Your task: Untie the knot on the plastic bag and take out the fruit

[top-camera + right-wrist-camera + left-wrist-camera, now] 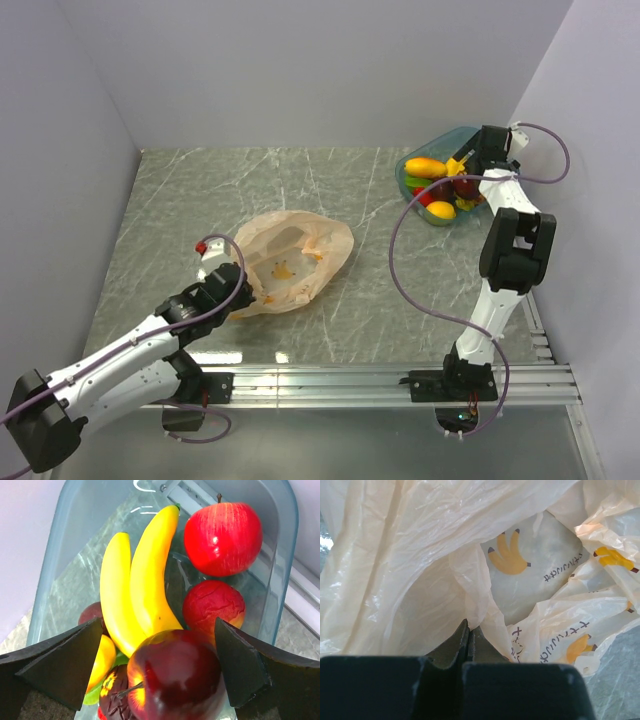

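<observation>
Plastic bag (295, 255) is lying mid-table, mouth slack. Left claw (468, 630) is pinching a fold of it, jaws closed tight. Right claw (159, 630) is hanging wide open over the tub (295, 540), with a dark apple (175, 675) between its fingers. Risk: a hard pull tearing the thin film, or the fold slipping free.

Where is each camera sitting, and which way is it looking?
Top external: above and behind the arms, looking down on the table; the left arm and right arm both show.
Left wrist: on the left arm, facing into the plastic bag; the left gripper, shut on its fold, shows below.
Right wrist: on the right arm, facing down into the teal tub of fruit; the open right gripper frames it.
Shared: top sees the bag and tub too.
</observation>
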You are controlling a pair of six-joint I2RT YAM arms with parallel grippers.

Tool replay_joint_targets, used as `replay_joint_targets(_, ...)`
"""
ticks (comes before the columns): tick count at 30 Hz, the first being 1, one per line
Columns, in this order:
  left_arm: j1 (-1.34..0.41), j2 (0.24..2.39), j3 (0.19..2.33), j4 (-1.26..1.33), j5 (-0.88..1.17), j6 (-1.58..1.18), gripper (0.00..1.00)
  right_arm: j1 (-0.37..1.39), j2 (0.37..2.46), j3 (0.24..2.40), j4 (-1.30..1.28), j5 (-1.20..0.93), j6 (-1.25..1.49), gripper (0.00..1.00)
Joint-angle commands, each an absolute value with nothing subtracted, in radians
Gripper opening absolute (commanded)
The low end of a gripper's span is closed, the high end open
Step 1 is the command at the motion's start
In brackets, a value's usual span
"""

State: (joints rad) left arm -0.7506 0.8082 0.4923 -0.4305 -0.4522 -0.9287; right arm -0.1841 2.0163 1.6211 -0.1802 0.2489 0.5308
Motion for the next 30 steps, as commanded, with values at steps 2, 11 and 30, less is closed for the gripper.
replay_joint_targets(2, -0.741, 0.769, 0.526, -0.422, -0.439, -0.925, 0.01, -0.189, 1.931, 1.585, -0.164, 0.245, 0.546, 1.00)
replay_joint_targets(11, -0.730, 0.742, 0.522, -0.430, -0.446, -0.922, 0.01, -0.175, 1.813, 1.421, -0.134, 0.180, 0.575, 0.99)
replay_joint_targets(30, -0.591, 0.862, 0.708, -0.457, -0.494, -0.795, 0.01, -0.117, 1.444, 1.283, -0.233, 0.224, 0.528, 1.00)
